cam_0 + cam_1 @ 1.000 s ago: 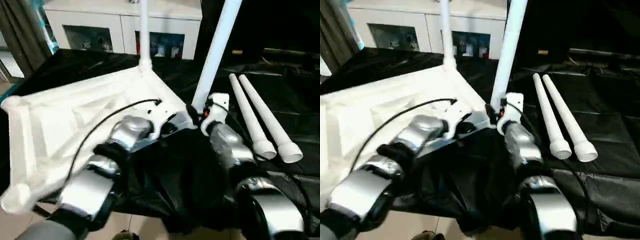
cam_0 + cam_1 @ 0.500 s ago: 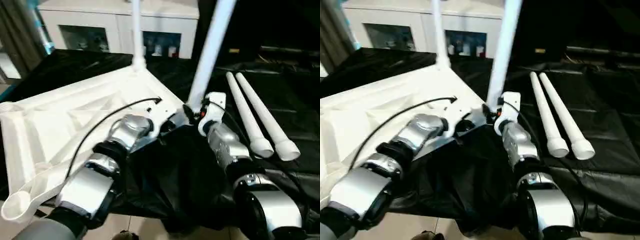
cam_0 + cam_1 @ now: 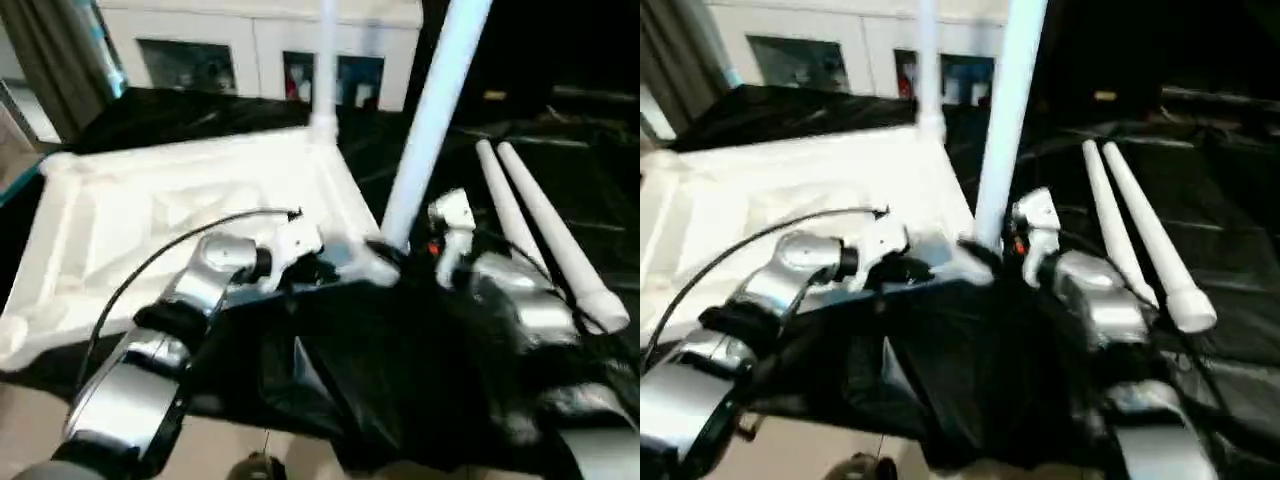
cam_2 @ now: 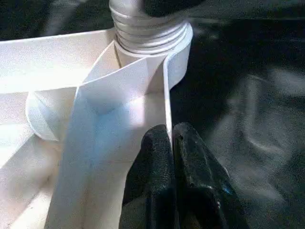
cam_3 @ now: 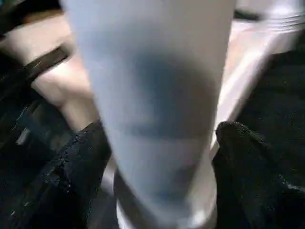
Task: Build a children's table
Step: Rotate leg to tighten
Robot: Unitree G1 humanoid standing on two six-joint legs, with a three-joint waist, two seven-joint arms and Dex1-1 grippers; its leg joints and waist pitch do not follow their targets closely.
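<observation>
Black-draped table — leg in socket

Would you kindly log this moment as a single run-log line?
left gripper: shut on tabletop edge | right gripper: around near leg | far leg standing | spare legs lying

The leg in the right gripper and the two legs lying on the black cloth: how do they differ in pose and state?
The leg in the right gripper stands upright, its base at the tabletop corner socket; the two loose legs lie flat on the black cloth.
The right gripper has a finger on each side of the upright leg; nothing touches the loose legs, which lie side by side.
All are long, white, tapered tubes.
</observation>
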